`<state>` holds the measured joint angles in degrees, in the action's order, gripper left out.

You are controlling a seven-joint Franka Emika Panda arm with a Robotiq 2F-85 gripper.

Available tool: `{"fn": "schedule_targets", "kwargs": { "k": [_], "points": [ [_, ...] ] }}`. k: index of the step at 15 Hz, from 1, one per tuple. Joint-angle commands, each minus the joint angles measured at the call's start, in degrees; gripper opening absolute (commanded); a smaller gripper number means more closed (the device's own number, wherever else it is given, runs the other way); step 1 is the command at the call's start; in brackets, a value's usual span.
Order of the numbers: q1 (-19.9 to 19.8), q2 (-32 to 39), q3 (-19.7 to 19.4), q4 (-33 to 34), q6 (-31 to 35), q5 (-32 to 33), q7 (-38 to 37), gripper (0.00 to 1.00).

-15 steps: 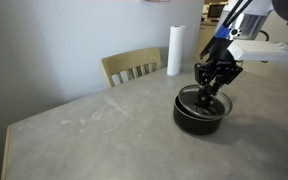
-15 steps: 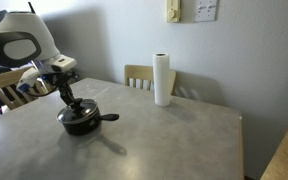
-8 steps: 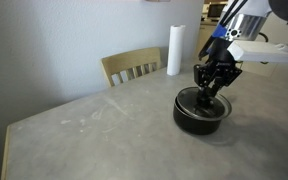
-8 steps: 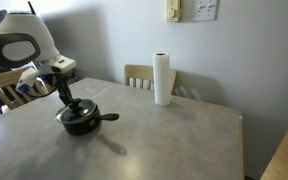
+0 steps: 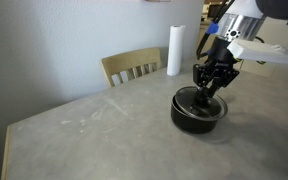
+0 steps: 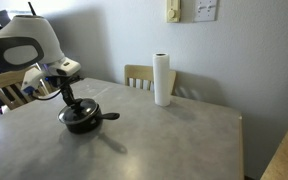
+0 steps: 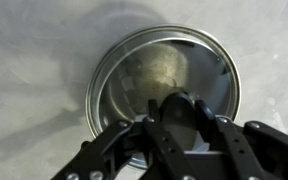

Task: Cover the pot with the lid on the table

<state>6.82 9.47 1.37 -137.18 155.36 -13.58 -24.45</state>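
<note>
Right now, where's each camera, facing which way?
Exterior view: low off a corner of the grey stone-look table, facing the small black saucepan; arm, end effector show.
Exterior view: higher, facing the wall; white robot body, end effector show.
Wrist view: straight down on the round clear glass lid; end effector shows.
Exterior views share the white paper towel roll, pale wooden chair.

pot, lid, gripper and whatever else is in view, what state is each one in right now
pot: upright on the table, partly covered.
lid: tilted and off-centre on the pot's mouth.
gripper: shut on the lid's centre; the knob shows between the fingers.
paper towel roll: standing upright.
chair: upright at the table's edge.
</note>
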Motion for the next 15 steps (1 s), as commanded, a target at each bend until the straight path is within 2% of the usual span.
{"fn": "schedule_targets", "kwargs": {
  "k": [1,7,15],
  "points": [
    [-0.83,0.34,-0.3,1.57,-2.53,1.35,-0.2,0.14],
    [-0.64,-0.63,-1.59,4.53,-11.86,6.65,-4.16,0.14],
    [-0.66,1.91,-1.29,9.86,-15.9,8.68,-3.73,0.14]
  ]
}}
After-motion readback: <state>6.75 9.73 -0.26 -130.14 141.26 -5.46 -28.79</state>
